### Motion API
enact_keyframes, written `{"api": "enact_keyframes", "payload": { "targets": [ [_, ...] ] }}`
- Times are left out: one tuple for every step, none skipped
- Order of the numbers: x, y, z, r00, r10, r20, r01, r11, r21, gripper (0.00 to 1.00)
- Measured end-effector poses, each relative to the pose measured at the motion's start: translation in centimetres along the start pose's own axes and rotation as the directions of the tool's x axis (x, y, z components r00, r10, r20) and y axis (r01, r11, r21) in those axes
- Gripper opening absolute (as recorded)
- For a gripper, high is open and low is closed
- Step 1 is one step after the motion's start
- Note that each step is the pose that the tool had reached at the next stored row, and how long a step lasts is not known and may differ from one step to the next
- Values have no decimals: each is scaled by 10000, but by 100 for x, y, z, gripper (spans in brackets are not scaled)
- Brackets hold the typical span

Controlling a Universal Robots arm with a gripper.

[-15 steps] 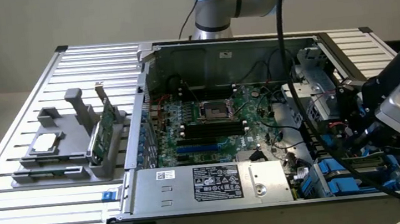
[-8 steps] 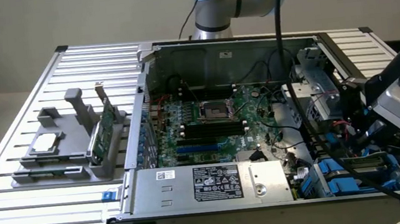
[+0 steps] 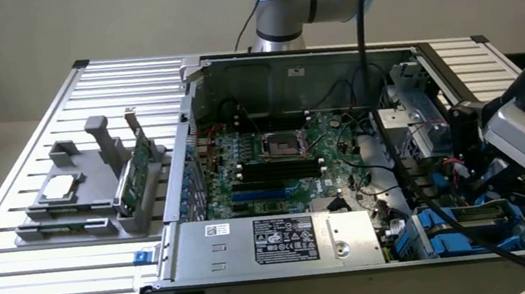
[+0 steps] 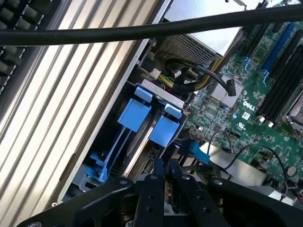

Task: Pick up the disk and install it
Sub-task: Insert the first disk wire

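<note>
My pincer hovers, fingers nearly together, gripping nothing I can make out. The disk stands edgewise just ahead in the drive bay, apparently so its blue carrier rides the slot.

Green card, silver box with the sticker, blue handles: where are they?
Green card (image 3: 133, 179): exterior view, on its upright green face.
Silver box (image 3: 287, 240): exterior view, on its white sticker.
Blue handles (image 4: 134, 113): wrist view, on one handle's flat front.
</note>
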State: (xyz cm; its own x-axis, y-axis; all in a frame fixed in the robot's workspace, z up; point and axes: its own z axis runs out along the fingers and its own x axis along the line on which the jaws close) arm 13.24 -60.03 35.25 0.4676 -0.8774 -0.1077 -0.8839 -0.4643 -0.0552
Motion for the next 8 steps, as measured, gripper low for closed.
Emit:
{"api": "enact_keyframes", "payload": {
  "targets": [
    [0,0,0,9999,115,-20,-115,9999,6,17],
    [0,0,0,9997,234,-42,-234,9997,11,17],
    [0,0,0,9993,360,-61,-360,9994,19,17],
    [0,0,0,9987,502,-80,-502,9987,29,17],
    [0,0,0,9979,640,-98,-640,9979,39,17],
    [0,0,0,9969,780,-112,-780,9969,51,17],
    [0,0,1,9956,925,-127,-924,9957,64,17],
    [0,0,3,9942,1071,-139,-1070,9942,79,17]
  ]
}}
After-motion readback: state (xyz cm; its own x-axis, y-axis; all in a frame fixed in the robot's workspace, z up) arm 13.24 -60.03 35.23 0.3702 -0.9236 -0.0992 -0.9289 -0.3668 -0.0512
